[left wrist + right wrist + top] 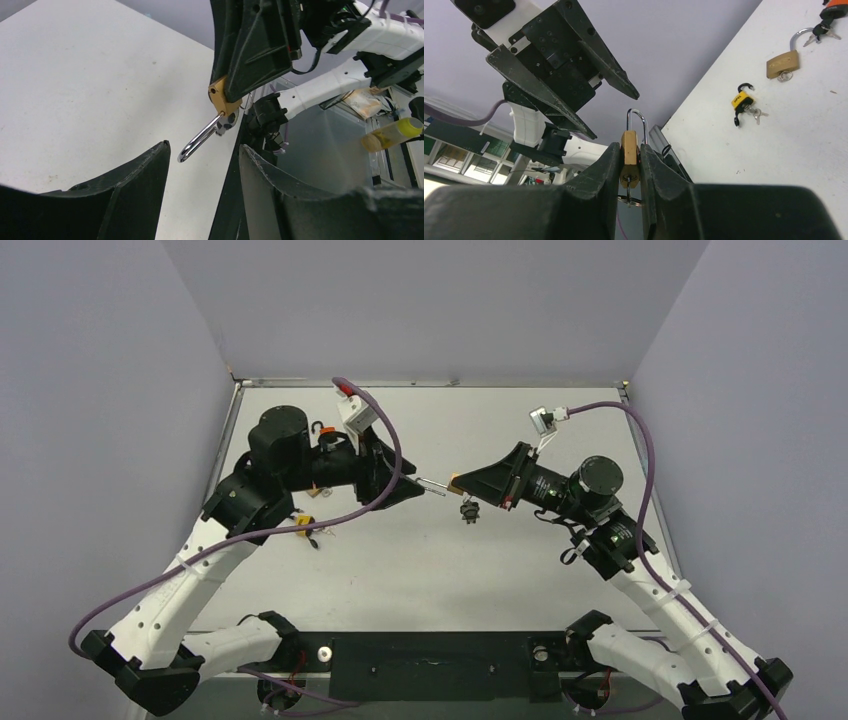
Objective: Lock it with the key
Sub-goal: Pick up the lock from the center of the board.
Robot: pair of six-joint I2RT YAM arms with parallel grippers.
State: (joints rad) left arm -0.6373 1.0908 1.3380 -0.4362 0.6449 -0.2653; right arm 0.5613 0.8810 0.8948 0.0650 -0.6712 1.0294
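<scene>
– While both arms hang over the table (500, 580), which one has the lock?
– It's the right arm (640, 570). Elbow bent low, forearm near level, wrist rolled so its pincer lies on its side. The left arm (200, 570) mirrors it from the other side, and the two tips almost meet.
– State of the pincers?
– The right pincer (630, 150) is closed to the width of the brass padlock (222, 97). The body is clamped flat between the pads, in the air, clear of the table. The left pincer (202, 150) is about half open and has nothing in it.
– Why hold the lock by the body?
– My reading: it leaves both ends free to work on. The shackle (197, 142) sticks out past the right fingertips and points into the gap of the left pincer, just ahead of its tips and not touching. The key (467, 510) hangs under the right fingertips. It seems to sit in the palm-side end of the lock, but the view is too tight to confirm.
– Shackle seated?
– Cannot tell. It looks raised, with one leg free.
– Next step?
– Probably the left pincer pushes the shackle home or takes the key. A sideways nudge could twist the lock in the pads.
</scene>
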